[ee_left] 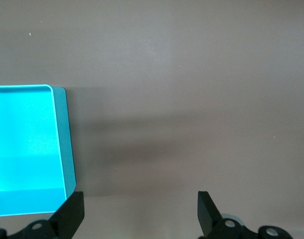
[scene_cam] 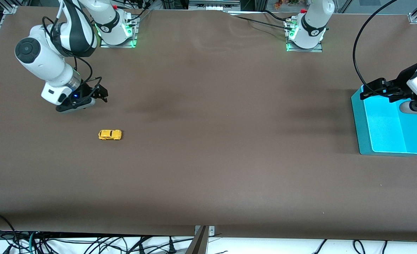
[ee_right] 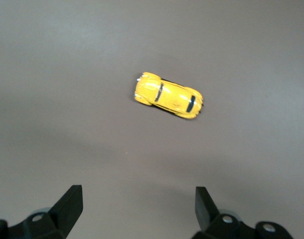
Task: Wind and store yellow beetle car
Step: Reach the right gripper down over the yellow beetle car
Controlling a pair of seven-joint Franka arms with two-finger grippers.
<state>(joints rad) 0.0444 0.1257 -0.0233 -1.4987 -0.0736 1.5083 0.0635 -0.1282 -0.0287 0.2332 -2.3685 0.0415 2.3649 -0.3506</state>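
Car (scene_cam: 110, 134) left of centre on the table (scene_cam: 208, 158); right claw (scene_cam: 101, 93) above-left, spread empty; left claw (scene_cam: 372, 92) spread over the bin (scene_cam: 365, 141), right edge.

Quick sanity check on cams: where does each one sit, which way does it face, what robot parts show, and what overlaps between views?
Front view: high, across the table, facing both bases; shows both arms, the right gripper, the left gripper, yellow car, blue bin.
Left wrist view: looks down at the table and blue bin; own open fingertips show.
Right wrist view: looks down on the yellow car; own open fingertips show.
Shared: front and right wrist see the car; front and left wrist see the bin.
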